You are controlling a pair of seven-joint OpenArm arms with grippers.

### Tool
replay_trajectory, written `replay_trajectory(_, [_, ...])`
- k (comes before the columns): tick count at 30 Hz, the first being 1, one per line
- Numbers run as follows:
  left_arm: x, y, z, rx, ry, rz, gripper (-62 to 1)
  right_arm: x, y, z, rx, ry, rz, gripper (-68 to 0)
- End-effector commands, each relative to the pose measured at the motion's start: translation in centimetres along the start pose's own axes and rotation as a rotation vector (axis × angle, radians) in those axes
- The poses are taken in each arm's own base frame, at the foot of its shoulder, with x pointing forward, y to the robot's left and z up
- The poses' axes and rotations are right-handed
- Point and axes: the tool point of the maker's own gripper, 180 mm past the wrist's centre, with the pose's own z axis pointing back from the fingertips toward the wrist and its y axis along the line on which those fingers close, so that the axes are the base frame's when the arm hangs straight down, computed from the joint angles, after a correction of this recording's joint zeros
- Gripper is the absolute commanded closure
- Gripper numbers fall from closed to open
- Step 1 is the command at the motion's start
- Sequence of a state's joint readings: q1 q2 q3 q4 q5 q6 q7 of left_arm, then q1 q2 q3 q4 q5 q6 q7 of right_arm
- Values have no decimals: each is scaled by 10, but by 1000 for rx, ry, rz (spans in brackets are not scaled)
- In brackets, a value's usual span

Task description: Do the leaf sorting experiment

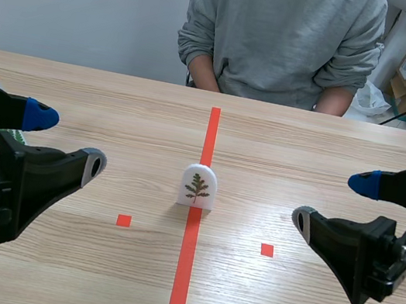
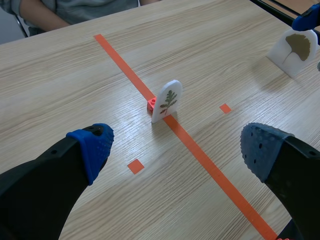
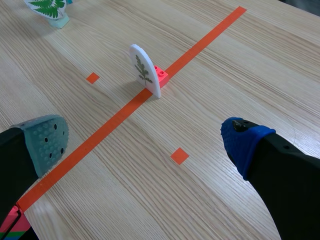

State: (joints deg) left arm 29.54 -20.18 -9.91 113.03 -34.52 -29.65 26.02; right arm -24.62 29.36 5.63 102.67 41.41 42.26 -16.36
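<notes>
Arched white leaf card (image 1: pixel 198 186), poss. plastic, wood-grain table (image 1: pixel 72 271)

Layout. We place one leaf card (image 1: pixel 198 186) upright on the desk (image 1: pixel 101 103), on the centre tape line (image 1: pixel 181 282), with a small block (image 3: pixel 161 75) directly behind it. The left end effector (image 1: pixel 69 141) and right end effector (image 1: pixel 333 200) flank it, well apart. One tape square (image 1: pixel 123 221) lies left of the line and another (image 1: pixel 267 250) right of it, both before the card. A second card (image 2: pixel 295 50) stands far right and a third card (image 3: pixel 50 7) far left. A person (image 1: pixel 282 40) sits behind the desk.
</notes>
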Motion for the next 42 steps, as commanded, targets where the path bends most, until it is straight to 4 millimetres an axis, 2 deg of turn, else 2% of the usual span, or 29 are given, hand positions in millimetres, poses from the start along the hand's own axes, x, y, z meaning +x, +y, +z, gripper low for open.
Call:
replay_trajectory(1, [8, -1, 1, -2, -26, -7, -544, 16, -3, 2, 0, -49, 25, -634])
replay_trajectory(15, [8, 0, 1, -5, -22, -16, -544, 16, -3, 2, 0, -49, 25, -634])
replay_trajectory(22, [12, 9, -8, -15, 1, -118, -544, 16, -3, 2, 0, -49, 25, -634])
replay_trajectory(28, [-4, 26, -27, -28, 50, -180, -544, 16, -3, 2, 0, -49, 25, -634])
replay_trajectory(35, [-15, 50, -58, -44, 84, -216, -544, 16, -3, 2, 0, -49, 25, -634])
replay_trajectory(42, [-22, 51, -94, -103, 98, -246, -544, 16, -3, 2, 0, -49, 25, -634])
